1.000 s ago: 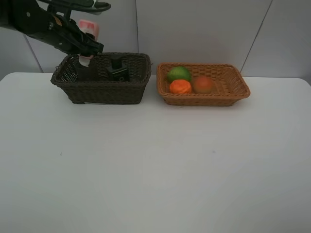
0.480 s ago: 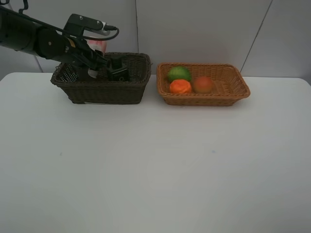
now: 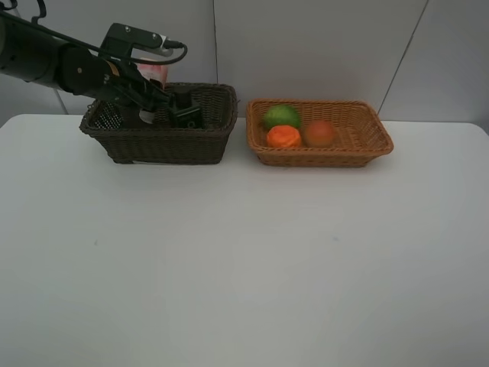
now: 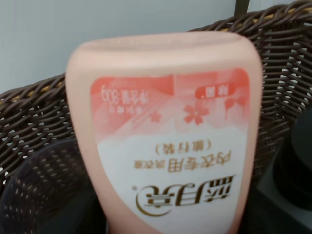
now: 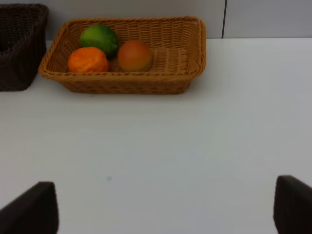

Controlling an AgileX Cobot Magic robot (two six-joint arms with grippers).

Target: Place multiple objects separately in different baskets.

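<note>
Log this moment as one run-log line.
left pincer: in dark basket, holding pink soap bottle | right pincer: open, idle | tan basket: three fruits

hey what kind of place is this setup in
Probably a lab or test bench, not a home: a bare white table, plain pale wall panels, and a dark basket and a tan basket staged for sorting.

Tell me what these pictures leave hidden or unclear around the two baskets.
- Left pincer fingertips: the exterior high view hides them behind the arm, and the pink soap bottle fills the left wrist view.
- Contents of the dark brown wicker basket: its wall and the arm hide most.
- Right pincer: only the finger ends show at the picture's edge.
</note>
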